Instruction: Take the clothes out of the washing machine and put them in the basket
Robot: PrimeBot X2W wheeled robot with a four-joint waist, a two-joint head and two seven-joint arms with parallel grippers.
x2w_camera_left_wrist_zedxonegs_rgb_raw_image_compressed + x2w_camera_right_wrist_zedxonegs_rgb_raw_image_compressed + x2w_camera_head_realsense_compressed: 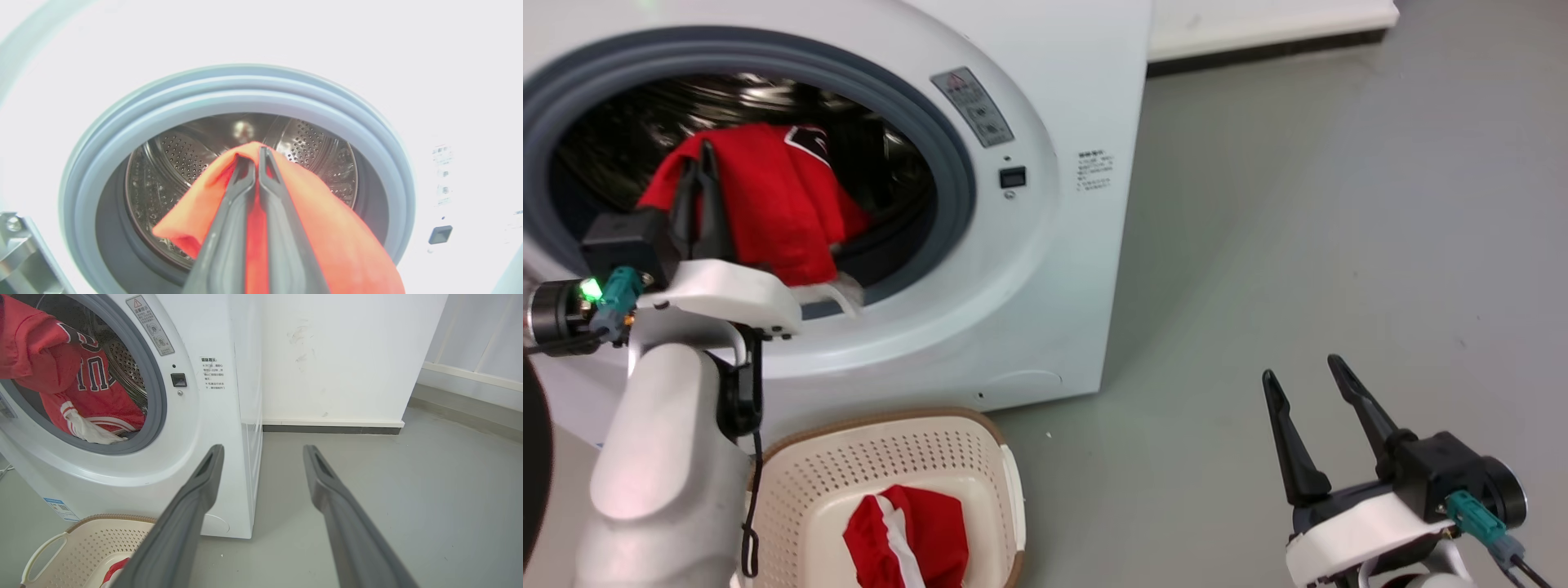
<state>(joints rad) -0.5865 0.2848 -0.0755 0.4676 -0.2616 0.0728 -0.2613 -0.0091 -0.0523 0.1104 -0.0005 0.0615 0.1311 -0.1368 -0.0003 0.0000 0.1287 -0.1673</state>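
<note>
fabric of red garment (776, 204) hangs at porthole (947, 163) of washing machine (1062, 269), clamped in left gripper (699, 155), fingers (229, 228) nearly touching. right gripper (1301, 367) spread wide, empty, above floor (1298, 204). second red garment (915, 531) lies in basket (882, 420) below porthole.

The left gripper (699, 163), two long dark fingers on a raised pale white forearm (662, 441), pinches them together on a bright red fabric garment (776, 204). The right gripper (1301, 371) sits low, its fingers spread wide apart.

laundry corner: white washing machine (1086, 269) on bare grey floor (1339, 245).
</note>
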